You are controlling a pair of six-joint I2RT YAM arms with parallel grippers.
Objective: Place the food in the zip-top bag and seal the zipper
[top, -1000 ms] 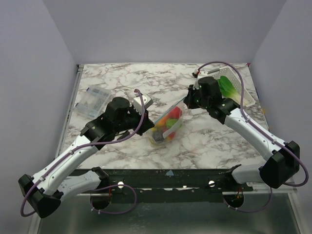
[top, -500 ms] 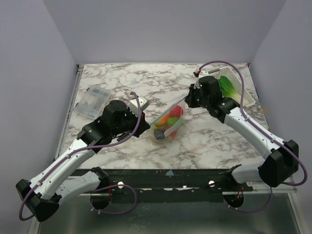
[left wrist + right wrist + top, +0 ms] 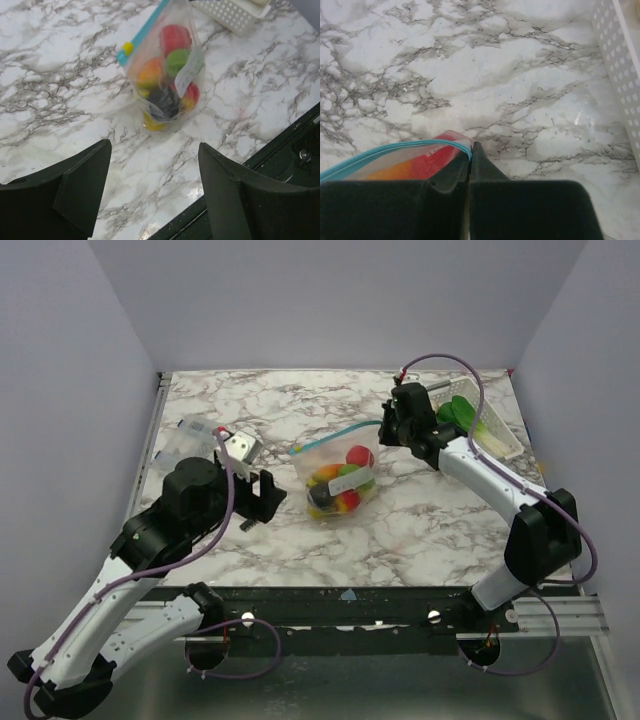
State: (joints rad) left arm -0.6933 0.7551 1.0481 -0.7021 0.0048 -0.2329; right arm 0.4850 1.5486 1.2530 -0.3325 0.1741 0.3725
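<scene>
From above, the clear, floppy zip-top bag (image 3: 338, 472) stands near the middle of the marbled bench (image 3: 420, 530). It bulges with red, orange, yellow, green and one dark piece of plastic toy food (image 3: 340, 488). Its thin teal-blue zipper (image 3: 345, 432) points toward the far right corner, where the right gripper (image 3: 384, 426) pinches its end. The left gripper (image 3: 262, 502) hangs apart, toward the left edge.

Left wrist view: the fingers are spread wide and hold nothing, and a small yellow slider (image 3: 127, 48) sits on the strip.

Right wrist view: the fingers are pressed together on the bag's corner.

The right tool (image 3: 471, 150) is pinching the bag (image 3: 420, 164) by its corner, jaws pressed together, just where the teal zipper (image 3: 395, 149) is ending. Red and orange food (image 3: 437, 156) is showing through the plastic. A white basket (image 3: 620, 70) is sitting on the marble desk (image 3: 495, 65), far right.
</scene>
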